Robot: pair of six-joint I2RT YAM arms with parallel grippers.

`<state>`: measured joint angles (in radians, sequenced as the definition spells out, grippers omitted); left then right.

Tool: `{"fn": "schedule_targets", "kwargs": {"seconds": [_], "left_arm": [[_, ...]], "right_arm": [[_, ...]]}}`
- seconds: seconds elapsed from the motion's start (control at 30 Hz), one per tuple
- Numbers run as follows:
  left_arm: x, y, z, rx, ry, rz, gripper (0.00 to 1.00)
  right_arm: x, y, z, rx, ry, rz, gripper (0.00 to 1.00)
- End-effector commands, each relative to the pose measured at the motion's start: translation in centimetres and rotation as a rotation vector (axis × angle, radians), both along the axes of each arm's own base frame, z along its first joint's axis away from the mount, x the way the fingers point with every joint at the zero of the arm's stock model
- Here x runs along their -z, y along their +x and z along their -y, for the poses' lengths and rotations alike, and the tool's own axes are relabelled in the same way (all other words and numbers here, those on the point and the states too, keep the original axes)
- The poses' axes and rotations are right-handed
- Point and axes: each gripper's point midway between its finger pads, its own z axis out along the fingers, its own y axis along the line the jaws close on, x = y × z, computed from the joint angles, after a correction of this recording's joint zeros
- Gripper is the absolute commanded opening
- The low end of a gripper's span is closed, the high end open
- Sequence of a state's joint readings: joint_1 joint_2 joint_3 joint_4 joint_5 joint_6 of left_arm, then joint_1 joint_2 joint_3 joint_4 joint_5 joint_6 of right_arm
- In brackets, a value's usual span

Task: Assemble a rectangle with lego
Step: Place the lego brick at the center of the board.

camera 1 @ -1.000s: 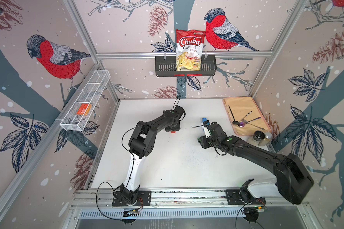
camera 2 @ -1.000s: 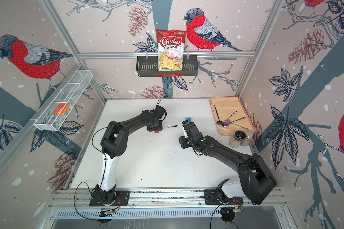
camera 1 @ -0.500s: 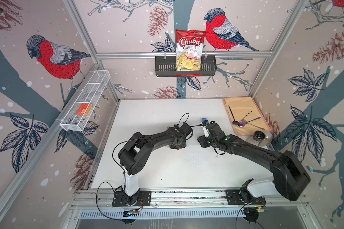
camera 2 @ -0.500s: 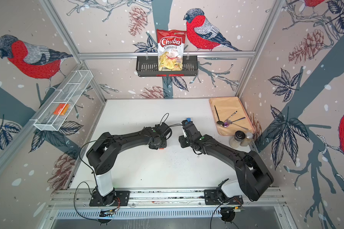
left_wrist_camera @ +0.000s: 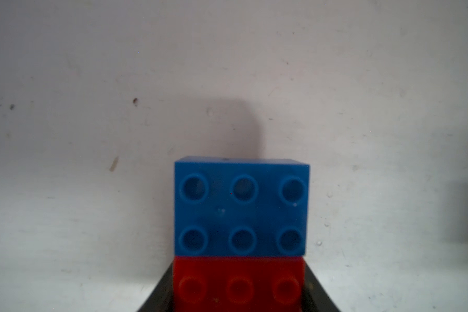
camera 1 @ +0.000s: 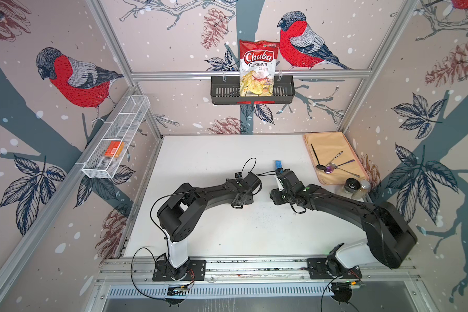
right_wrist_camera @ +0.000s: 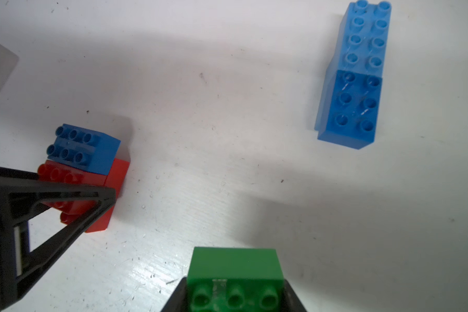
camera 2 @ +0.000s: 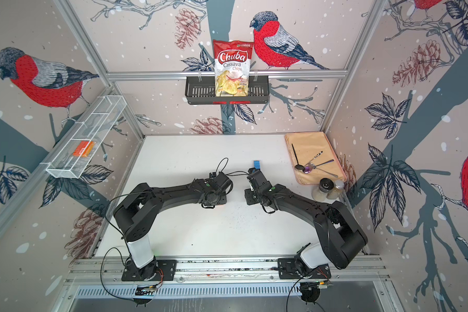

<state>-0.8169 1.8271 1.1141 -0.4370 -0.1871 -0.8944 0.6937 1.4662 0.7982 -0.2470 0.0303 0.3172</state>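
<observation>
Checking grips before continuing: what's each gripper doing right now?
Left gripper: closed on the red brick, blue brick on it.
Right gripper: closed on the green brick.

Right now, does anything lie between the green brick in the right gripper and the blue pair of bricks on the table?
Nothing visible does. In the right wrist view only bare table separates the green brick from the blue pair. The red and blue stack is well off to one side, out of that line.

Lego point(camera 1: 278, 165) left of mat point(camera 1: 331, 140), spoons point(camera 1: 328, 169) on mat
</observation>
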Motion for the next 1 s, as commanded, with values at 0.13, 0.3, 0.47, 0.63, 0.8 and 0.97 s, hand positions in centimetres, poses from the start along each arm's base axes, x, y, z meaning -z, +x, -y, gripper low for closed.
{"fn": "schedule_targets", "kwargs": {"seconds": [0.13, 0.3, 0.47, 0.63, 0.8, 0.97], "left_arm": [[-1.7, -0.4, 0.6, 0.043, -0.056, 0.037, 0.65], [-2.3, -1.0, 0.8, 0.077, -0.085, 0.060, 0.71], [-3.2, -1.6, 0.6, 0.106, -0.110, 0.091, 0.74], [-4.7, -1.9, -0.2, 0.111, -0.115, 0.139, 0.75], [-7.8, -1.6, -0.7, 0.153, -0.111, 0.226, 0.75], [-11.0, -1.2, -0.6, 0.249, -0.087, 0.303, 0.75]], "right_arm": [[2.5, -1.0, 0.3, 0.019, -0.066, -0.064, 0.46], [3.5, -1.1, 0.2, 0.026, -0.111, -0.078, 0.53], [3.1, -1.0, -0.2, 0.031, -0.134, -0.059, 0.67], [2.6, -1.2, -0.9, 0.025, -0.147, -0.040, 0.69], [2.2, -2.2, -1.3, 0.007, -0.142, -0.019, 0.67], [1.5, -2.5, -0.6, -0.017, -0.140, 0.028, 0.66]]}}
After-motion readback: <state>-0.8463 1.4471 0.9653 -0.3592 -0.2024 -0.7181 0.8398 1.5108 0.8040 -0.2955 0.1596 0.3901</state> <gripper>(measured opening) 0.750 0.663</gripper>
